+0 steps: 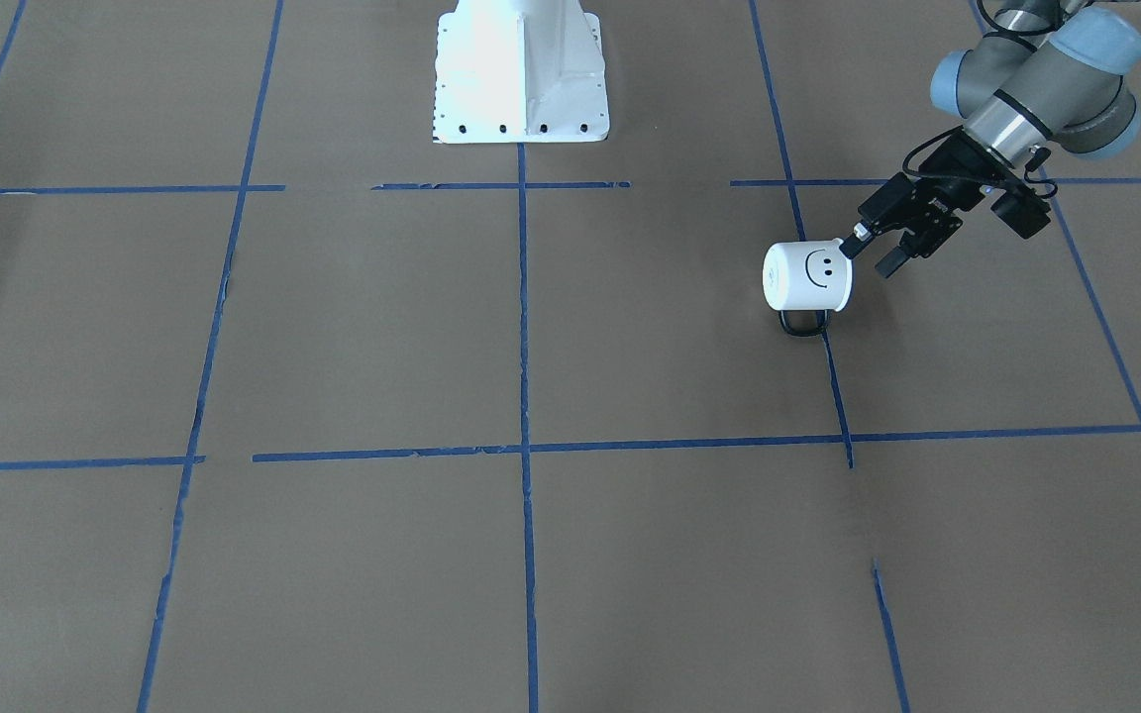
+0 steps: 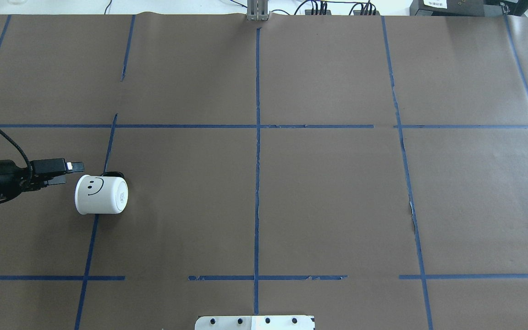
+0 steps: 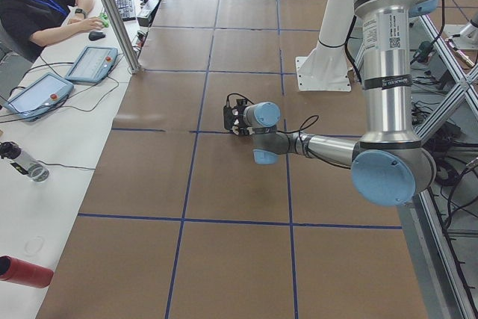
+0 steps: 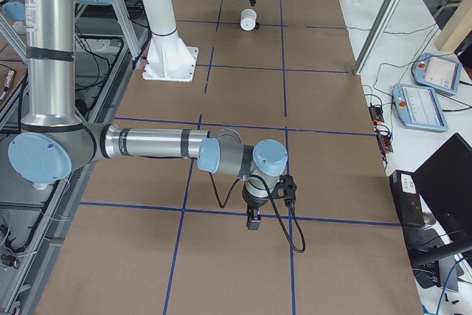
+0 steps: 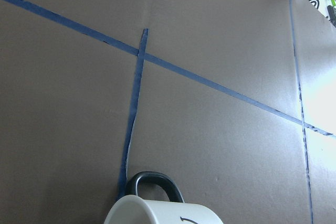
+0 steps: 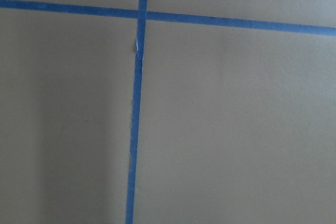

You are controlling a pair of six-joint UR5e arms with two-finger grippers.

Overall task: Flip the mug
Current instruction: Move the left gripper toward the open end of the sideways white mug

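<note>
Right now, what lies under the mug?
The mug lies on its side on the brown paper, across a blue tape line. Its black handle points sideways, near the paper. The part of tape and paper directly below is covered by the mug's body.

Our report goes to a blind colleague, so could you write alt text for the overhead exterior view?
A small white mug with a black smiley face lies on its side on the brown, blue-taped table, near the view's left edge, base pointing right. The left gripper reaches in from the left, jaws apart, one fingertip beside the mug's rim.
</note>
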